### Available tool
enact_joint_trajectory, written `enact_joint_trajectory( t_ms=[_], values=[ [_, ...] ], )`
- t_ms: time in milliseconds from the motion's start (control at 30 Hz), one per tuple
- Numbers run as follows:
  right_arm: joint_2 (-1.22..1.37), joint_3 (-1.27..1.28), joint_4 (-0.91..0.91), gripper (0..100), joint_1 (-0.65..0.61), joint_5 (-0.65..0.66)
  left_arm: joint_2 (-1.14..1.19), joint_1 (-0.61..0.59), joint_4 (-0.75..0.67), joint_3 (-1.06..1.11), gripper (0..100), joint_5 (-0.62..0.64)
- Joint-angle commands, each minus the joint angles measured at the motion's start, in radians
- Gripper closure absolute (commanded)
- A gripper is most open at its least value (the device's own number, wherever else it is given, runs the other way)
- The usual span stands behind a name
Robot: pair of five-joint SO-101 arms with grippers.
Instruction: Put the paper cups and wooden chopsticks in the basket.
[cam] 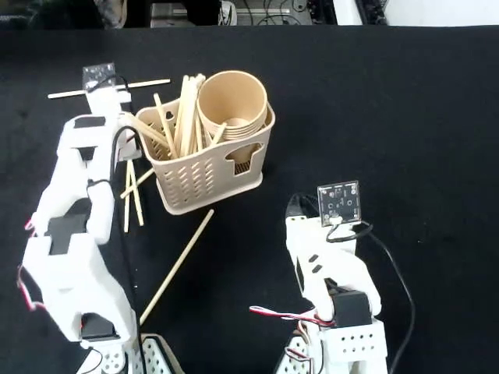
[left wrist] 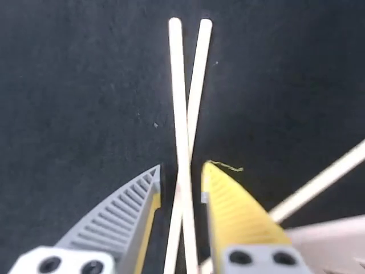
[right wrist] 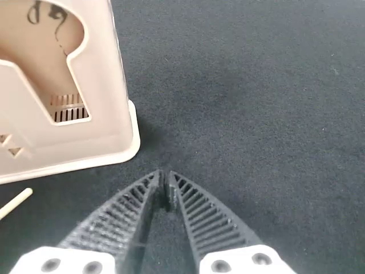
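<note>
One loose chopstick (cam: 176, 266) lies nearest the table's (cam: 405, 117) near edge, the right gripper (right wrist: 166, 191) sits pinched closed and empty just before the mid-table basket (cam: 207, 183) holding paper cups (cam: 232, 101) and bundled chopsticks (cam: 185, 117), and leftward the left gripper (left wrist: 182, 171), narrowly parted, straddles a crossed pair (left wrist: 185, 103).

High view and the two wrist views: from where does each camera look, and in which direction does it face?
High view: fixed above the table, facing down on the basket; the left arm and right arm show.
Left wrist view: on the left wrist, facing down on two crossed chopsticks; the open left gripper straddles them.
Right wrist view: on the right wrist, facing the table beside the basket; the shut right gripper shows.
Shared: the high and right wrist views both show the basket.
</note>
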Motion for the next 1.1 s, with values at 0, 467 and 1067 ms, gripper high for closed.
enact_joint_trajectory(
  t_ms=[0,467,1067],
  values=[
    [-0.088,-0.004,0.003,98.1,0.012,-0.003,0.04,0.007,-0.055,-0.079,86,0.009],
    [-0.088,-0.004,0.003,98.1,0.012,-0.003,0.048,0.015,-0.058,-0.051,96,-0.167],
    [-0.088,-0.004,0.003,98.1,0.012,-0.003,0.066,-0.008,0.023,-0.074,85,-0.08]
  ],
)
